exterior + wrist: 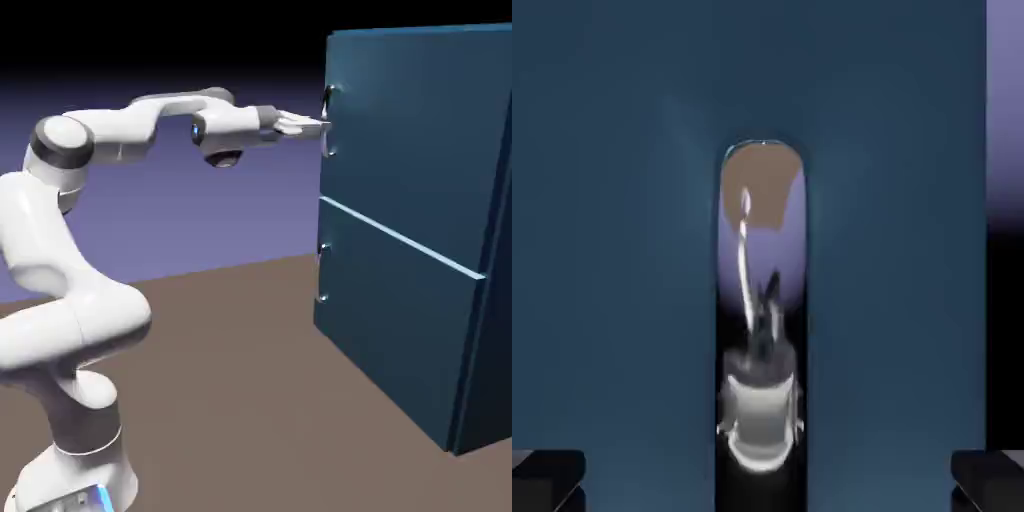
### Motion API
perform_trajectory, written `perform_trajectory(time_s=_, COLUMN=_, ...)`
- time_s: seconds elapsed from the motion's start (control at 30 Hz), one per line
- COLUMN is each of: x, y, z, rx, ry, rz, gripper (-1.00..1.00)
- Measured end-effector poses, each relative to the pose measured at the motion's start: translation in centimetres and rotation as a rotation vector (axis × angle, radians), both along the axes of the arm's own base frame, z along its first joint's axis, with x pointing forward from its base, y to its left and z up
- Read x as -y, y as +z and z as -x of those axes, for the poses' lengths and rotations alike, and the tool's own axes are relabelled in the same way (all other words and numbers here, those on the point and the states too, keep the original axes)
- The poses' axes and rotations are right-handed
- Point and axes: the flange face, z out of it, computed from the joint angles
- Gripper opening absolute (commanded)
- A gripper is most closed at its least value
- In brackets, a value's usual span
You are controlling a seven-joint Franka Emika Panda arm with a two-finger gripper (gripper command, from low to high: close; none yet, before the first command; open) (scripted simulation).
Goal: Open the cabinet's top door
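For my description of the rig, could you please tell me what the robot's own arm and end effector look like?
The Franka Panda arm is glossy white, with rounded, tube-like links and dark grey rings at some joints. A bright blue strip marks its base. The end effector has two fingers with blocky black tips. No cables show.

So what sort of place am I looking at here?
Probably a computer-made robot test scene, not a real room. A white robot arm reaches toward a plain blue cabinet, and behind them is only a smooth violet backdrop.
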Motion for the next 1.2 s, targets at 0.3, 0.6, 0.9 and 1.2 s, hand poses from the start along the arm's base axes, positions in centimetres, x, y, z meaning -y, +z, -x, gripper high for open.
perform_trajectory(time_s=0.3, x=1.0, y=-0.1, z=3.4, rx=-0.001, ry=0.07, rz=-0.001, gripper=-1.0)
perform_trajectory(time_s=0.6, x=3.9, y=-0.1, z=10.1, rx=0.001, ry=0.218, rz=-0.004, gripper=-1.0)
perform_trajectory(time_s=0.9, x=8.6, y=0.0, z=17.4, rx=0.0, ry=0.389, rz=0.002, gripper=-1.0)
perform_trajectory(time_s=1.2, x=15.3, y=0.0, z=24.6, rx=-0.001, ry=0.586, rz=0.0, gripper=-1.0)
